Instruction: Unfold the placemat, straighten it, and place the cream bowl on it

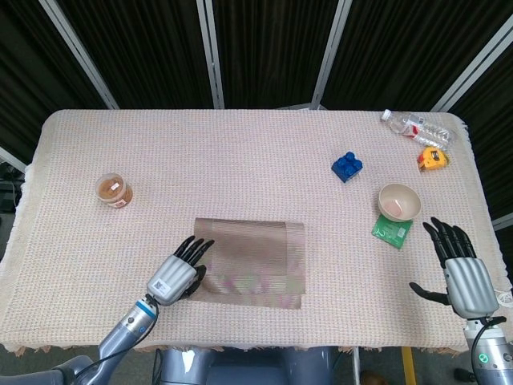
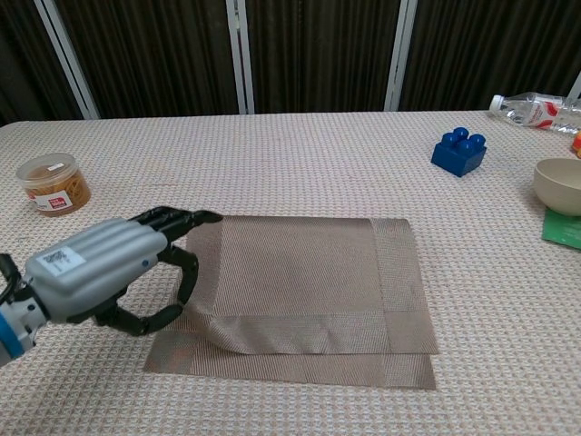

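Observation:
The brown woven placemat [image 1: 255, 261] [image 2: 309, 286] lies folded in two at the table's near middle. Its upper layer is raised off the lower one along the near left. My left hand [image 1: 179, 275] [image 2: 107, 271] pinches that upper layer at its left edge, fingers on top and thumb underneath. The cream bowl [image 1: 399, 200] [image 2: 559, 185] stands upright at the right, partly on a green packet. Near the table's front right corner, my right hand [image 1: 463, 274] hovers with fingers spread and holds nothing. It is a short way nearer than the bowl.
A green packet [image 1: 390, 232] lies under the bowl's near side. Behind it are a blue brick [image 1: 347, 167], a yellow tape measure [image 1: 433, 158] and a lying plastic bottle [image 1: 418, 127]. A small lidded jar [image 1: 114, 190] stands at the left.

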Action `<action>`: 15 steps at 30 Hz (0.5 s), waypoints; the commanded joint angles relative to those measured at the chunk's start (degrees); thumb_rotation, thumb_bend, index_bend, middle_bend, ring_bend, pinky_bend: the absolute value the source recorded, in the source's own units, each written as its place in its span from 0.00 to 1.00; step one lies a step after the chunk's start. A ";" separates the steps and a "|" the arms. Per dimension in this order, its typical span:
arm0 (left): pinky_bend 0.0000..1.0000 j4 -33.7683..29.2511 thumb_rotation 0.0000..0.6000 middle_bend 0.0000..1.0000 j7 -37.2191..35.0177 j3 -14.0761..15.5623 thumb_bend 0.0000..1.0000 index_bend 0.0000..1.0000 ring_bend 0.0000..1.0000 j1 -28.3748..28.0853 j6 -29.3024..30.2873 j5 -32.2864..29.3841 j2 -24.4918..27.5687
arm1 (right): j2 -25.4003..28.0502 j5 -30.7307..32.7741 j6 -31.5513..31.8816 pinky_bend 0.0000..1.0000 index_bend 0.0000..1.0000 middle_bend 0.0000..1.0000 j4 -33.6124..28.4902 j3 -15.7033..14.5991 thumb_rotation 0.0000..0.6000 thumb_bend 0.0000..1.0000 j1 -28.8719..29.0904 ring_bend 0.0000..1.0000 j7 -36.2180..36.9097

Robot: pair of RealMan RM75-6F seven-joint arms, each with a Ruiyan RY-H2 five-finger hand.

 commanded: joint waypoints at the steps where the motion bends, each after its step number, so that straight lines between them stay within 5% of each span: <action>1: 0.00 -4.36 1.00 0.00 -2.28 -4.95 0.50 0.73 0.00 -2.38 -1.71 -4.25 1.23 | 0.00 0.13 -0.03 0.00 0.00 0.00 0.00 0.05 1.00 0.00 0.00 0.00 -0.06; 7: 0.00 -6.45 1.00 0.00 -3.86 -15.44 0.50 0.73 0.00 -7.75 -6.71 -14.02 2.18 | 0.08 1.01 -0.34 0.00 0.00 0.00 0.16 0.39 1.00 0.00 0.11 0.00 -0.41; 15: 0.00 -0.47 1.00 0.00 -6.23 -27.32 0.50 0.74 0.00 -15.78 -13.59 -31.58 0.22 | -0.24 2.99 -1.40 0.00 0.00 0.00 0.57 0.93 1.00 0.00 0.43 0.00 -1.73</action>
